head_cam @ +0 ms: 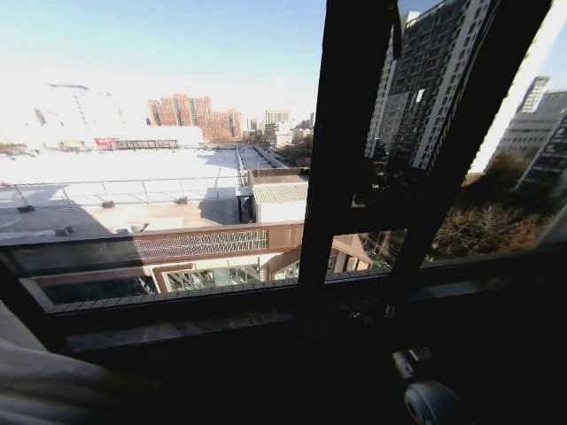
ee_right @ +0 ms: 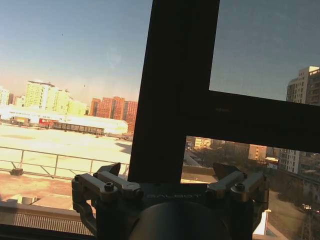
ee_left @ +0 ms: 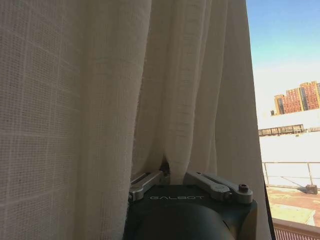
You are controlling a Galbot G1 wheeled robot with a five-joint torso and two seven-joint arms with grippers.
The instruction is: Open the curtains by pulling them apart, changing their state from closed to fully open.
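The sheer cream curtain (ee_left: 90, 100) hangs in vertical folds close in front of the left wrist camera. My left gripper (ee_left: 166, 175) is shut on a pinch of this fabric, which gathers into the closed fingers (ee_left: 145, 182). The curtain's edge runs down beside bare window glass (ee_left: 285, 75). My right gripper (ee_right: 170, 172) is open, its fingers (ee_right: 107, 187) spread wide with nothing between them, facing the dark window frame (ee_right: 175, 90). In the head view a pale cream fold (head_cam: 35, 381) lies at the lower left corner, and the window (head_cam: 177, 106) stands uncovered.
A dark window mullion (head_cam: 350, 150) and a tilted sash bar (head_cam: 469, 142) cross the glass. The dark sill (head_cam: 221, 319) runs below the window. A grey rounded part of my right arm (head_cam: 430, 400) sits low on the right. Rooftops and towers lie outside.
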